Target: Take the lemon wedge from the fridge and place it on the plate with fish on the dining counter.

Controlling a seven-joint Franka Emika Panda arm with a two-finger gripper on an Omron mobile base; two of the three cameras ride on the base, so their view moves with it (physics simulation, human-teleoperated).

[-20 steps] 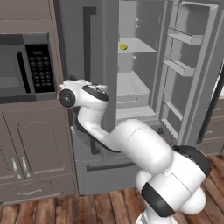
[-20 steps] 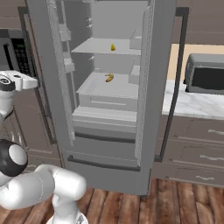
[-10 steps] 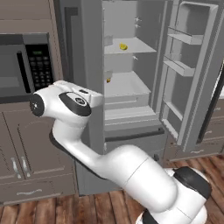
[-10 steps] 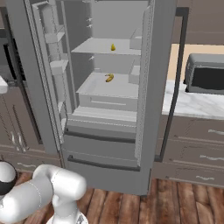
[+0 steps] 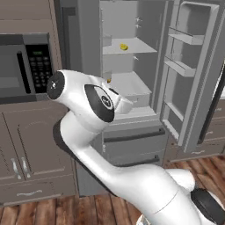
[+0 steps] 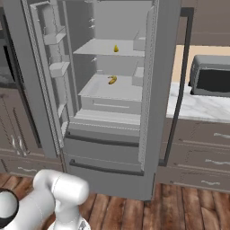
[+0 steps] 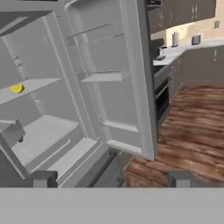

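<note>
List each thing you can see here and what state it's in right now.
Fridge: both upper doors open, lower drawers shut.
Lemon wedge: lying on the upper shelf, untouched.
Orange-yellow bit: lying on the lower shelf.
Microwave: door shut.
Claw: open, holding nothing, aimed into the fridge.

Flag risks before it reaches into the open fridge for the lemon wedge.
1. The lemon wedge is tiny and about midway back on the upper shelf; the open gripper could nudge it away.
2. The darker orange-yellow bit on the shelf below could be grabbed instead.
3. The open fridge doors flank the reach.
</note>
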